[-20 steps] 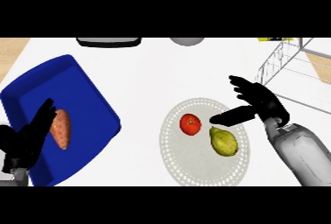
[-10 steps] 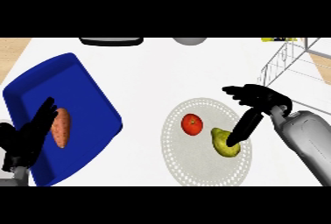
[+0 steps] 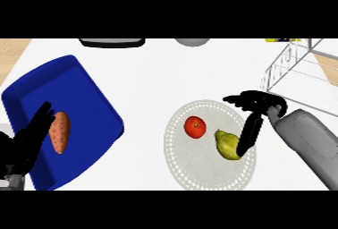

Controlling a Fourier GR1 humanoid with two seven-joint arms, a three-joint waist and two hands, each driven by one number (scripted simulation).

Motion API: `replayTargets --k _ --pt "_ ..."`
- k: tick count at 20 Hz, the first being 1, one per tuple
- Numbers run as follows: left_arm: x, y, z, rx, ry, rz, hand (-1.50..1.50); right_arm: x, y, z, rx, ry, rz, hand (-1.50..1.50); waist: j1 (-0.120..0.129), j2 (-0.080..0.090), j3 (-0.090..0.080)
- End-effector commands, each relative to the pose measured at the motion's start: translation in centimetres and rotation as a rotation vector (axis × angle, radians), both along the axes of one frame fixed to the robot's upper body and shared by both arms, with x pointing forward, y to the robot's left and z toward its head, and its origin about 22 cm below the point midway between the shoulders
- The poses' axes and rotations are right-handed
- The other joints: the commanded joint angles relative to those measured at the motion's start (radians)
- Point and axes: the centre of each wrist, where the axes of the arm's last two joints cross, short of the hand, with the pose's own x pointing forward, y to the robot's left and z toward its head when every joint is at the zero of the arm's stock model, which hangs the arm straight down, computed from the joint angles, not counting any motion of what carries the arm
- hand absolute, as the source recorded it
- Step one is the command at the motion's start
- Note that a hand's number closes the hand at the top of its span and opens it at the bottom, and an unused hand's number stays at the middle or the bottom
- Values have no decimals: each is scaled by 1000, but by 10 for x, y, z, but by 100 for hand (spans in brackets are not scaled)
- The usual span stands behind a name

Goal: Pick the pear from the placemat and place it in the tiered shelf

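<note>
Our right hand (image 3: 254,117) cups the pear (image 3: 227,145) on the round placemat (image 3: 198,172), not yet closed; our left hand (image 3: 23,143) rests released by the blue tray (image 3: 79,89).

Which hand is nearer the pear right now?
Right. The right hand reaches down against the pear on the placemat; the left hand rests far off by the blue tray.

Right black hand (image 3: 256,109), at the right of the frame: a second ago it is spread open above and to the right of the yellow-green pear (image 3: 228,145); now it is turned downward, one long digit lying along the pear's right side. The pear lies in its earlier position, stem end pointing to the upper left.
</note>
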Motion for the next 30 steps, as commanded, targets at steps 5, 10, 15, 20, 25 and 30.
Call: replayTargets --k 5,10,15,20,25,30 --pt "12 0 -4 -6 9 13 0 -2 10 -16 -91 62 48 -150 -13 -1 -1" --pt "15 -10 8 -5 18 2 0 -6 -8 -71 -102 66 42 -150 -7 1 0" --pt "-7 6 10 2 29 10 0 -15 -1 -69 -79 52 38 -150 -10 -2 -1" --pt "6 0 -5 -9 12 15 0 -8 -2 -84 -71 41 55 -150 -10 0 -1" --pt "5 0 21 -3 5 -2 0 -35 -3 -117 -63 97 42 -150 -7 0 0" --pt "-5 2 0 -5 18 10 0 -19 4 -102 -15 94 29 150 -2 1 0"
